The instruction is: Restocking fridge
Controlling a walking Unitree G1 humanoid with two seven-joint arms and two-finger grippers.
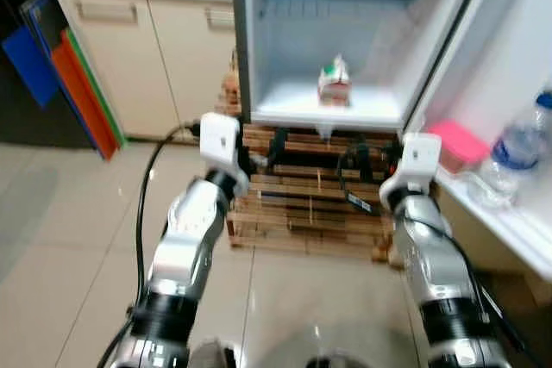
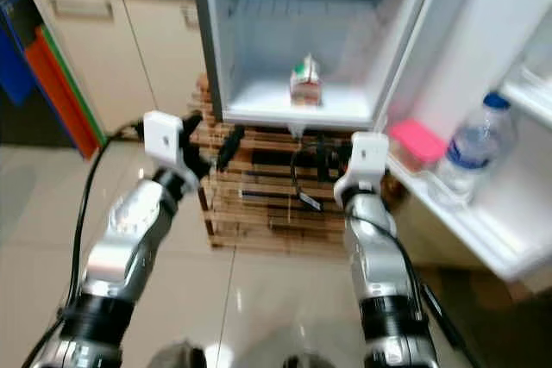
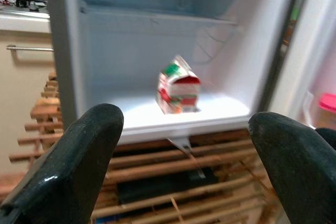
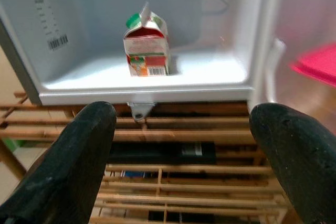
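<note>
open fridge (image 1: 259, 58), carton (image 1: 334, 82) inside

We see a small red-and-green gable-top carton (image 4: 146, 45) standing upright on the open fridge (image 1: 259, 49) floor.

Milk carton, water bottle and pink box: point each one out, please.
Milk carton (image 4: 146, 44), right wrist view, on its front panel.
Water bottle (image 2: 470, 148), right eye view, on its clear body in the door shelf.
Pink box (image 1: 457, 143), left eye view, on its lid.
</note>
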